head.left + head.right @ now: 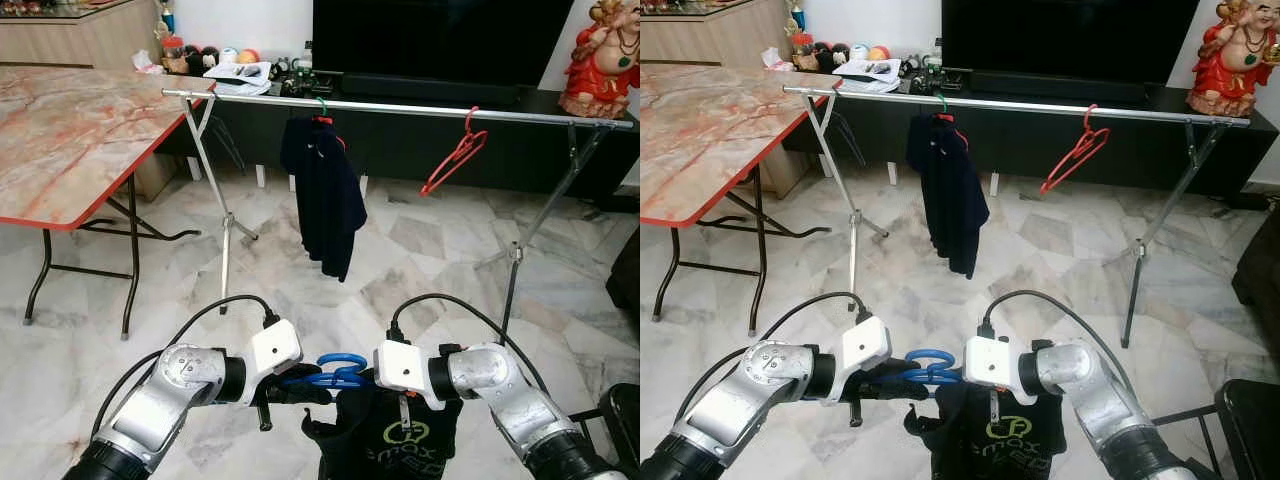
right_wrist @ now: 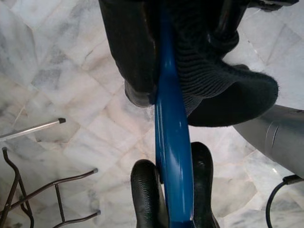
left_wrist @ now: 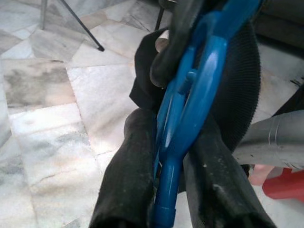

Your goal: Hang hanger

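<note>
**Both grippers clamped on the blue hanger**

Closest to us, our left gripper (image 3: 161,185) and right gripper (image 2: 173,190) each pinch the blue plastic hanger (image 1: 335,372) between their fingers, low before our chest. A black shirt with green print (image 1: 400,440) hangs from it. Beyond, across the marble floor (image 1: 420,260), the long silver clothes rail (image 1: 420,108) carries a dark navy garment (image 1: 325,190) and an empty red hanger (image 1: 455,155).
</note>
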You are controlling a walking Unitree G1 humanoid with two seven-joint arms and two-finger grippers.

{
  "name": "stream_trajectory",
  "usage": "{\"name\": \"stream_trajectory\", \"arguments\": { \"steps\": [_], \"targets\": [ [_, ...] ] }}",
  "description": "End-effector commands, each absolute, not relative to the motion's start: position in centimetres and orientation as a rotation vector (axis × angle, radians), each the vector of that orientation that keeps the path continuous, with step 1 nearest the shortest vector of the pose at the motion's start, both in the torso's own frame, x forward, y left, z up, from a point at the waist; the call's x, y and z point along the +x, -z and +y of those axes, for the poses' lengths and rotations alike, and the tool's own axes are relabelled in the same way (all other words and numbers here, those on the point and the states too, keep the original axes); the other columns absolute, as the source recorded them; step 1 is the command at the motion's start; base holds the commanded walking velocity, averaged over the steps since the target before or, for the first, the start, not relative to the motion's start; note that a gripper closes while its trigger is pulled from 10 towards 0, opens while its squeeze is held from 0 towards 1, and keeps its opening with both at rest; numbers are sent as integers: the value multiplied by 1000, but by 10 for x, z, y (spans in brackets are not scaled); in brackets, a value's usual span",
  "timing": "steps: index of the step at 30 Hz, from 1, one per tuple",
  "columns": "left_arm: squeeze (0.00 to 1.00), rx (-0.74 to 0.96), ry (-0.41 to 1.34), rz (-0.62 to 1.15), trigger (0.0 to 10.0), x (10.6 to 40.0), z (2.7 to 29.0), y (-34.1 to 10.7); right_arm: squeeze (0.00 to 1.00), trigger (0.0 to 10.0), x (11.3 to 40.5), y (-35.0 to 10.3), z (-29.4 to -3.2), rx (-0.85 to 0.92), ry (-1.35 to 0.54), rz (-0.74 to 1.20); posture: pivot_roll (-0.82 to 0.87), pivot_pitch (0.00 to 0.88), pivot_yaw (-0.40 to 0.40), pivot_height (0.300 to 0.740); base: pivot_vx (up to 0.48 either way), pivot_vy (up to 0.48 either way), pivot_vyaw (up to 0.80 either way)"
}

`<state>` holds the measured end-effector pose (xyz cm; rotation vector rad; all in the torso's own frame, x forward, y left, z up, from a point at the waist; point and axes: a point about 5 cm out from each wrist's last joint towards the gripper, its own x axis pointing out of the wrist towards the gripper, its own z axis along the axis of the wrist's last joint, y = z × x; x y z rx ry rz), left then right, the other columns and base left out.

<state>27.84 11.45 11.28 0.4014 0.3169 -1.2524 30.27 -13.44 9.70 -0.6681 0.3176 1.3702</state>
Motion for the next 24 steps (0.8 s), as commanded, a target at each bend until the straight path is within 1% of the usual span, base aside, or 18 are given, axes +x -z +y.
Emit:
{"name": "stream_trajectory", "arguments": {
  "steps": [1, 24],
  "targets": [
    [0, 403, 1228, 330, 0, 282, 117, -113, 0, 10000, 305, -108, -131, -662, -1357, 250, 126, 52, -4, 740, 0, 0, 0],
    [0, 398, 1229, 329, 0, 281, 115, -111, 0, 10000, 304, -102, -136, -624, -1338, 272, 122, 41, -9, 740, 0, 0, 0]
  ]
}}
